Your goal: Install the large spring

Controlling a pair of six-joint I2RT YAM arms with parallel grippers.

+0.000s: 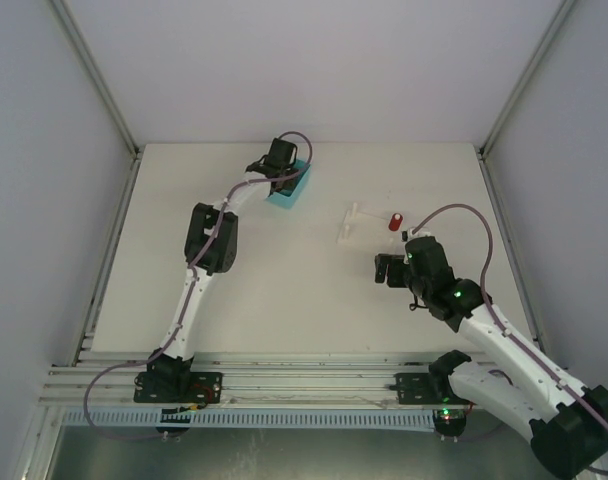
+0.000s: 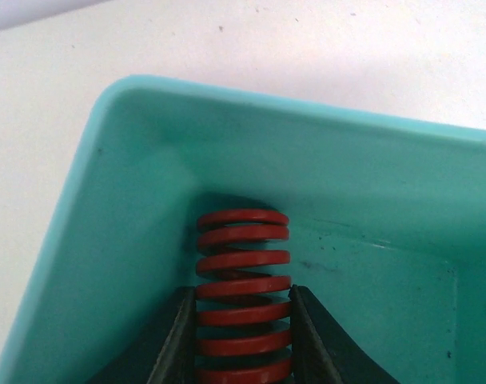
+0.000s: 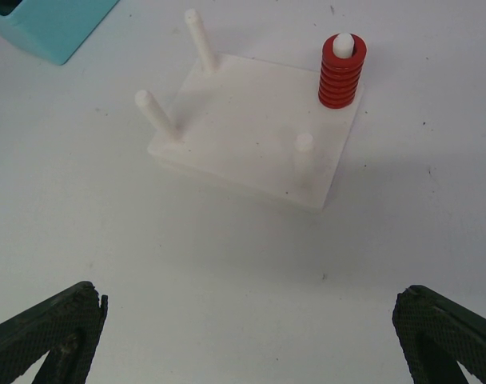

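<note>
Left gripper (image 2: pixel 241 294) pinches red spring (image 2: pixel 243 238) inside bin (image 2: pixel 123 208), wrist view only; right gripper (image 3: pixel 248 298) spread.

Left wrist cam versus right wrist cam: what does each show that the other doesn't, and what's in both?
Left wrist only: a loose red coil spring inside the teal plastic bin, with the left gripper closed against its two sides.
Right wrist only: the white square base plate with four white pegs, one carrying a seated red coil spring and three bare. The right gripper is wide open in front of it.
Both: the teal plastic bin, just a corner in the right wrist view, and the white table.
</note>
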